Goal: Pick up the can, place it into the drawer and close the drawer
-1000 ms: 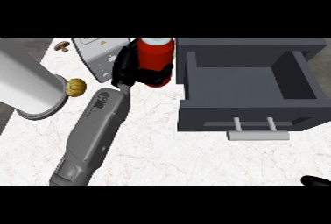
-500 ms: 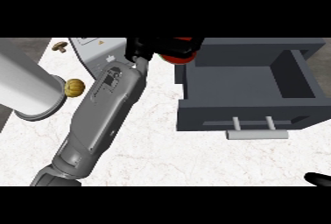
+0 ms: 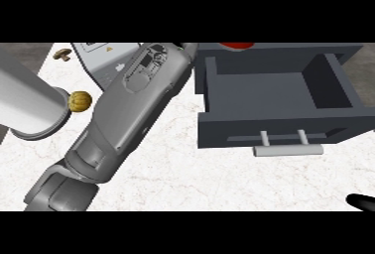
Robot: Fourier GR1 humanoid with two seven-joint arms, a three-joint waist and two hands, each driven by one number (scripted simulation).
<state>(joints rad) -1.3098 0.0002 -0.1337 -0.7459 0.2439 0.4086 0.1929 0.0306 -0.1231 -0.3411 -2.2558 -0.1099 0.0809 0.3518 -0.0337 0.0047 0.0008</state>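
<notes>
Red can shows just past the open drawer's far wall, not yet inside; left hand is out of view, grip can't be told; drop-in and closing remain.

Counter: white marble look, reddish-brown veins, smooth.
Drawer: dark grey, matt.
Drawer handle, up-left of right hand: pale, metal-like.
Left forearm: grey, smooth, slight sheen.
Can: red, smooth.

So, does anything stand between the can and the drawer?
Nothing visible does. The can shows only as a red sliver at the view's top edge, just beyond the back wall of the drawer, which is open with nothing showing inside.
</notes>
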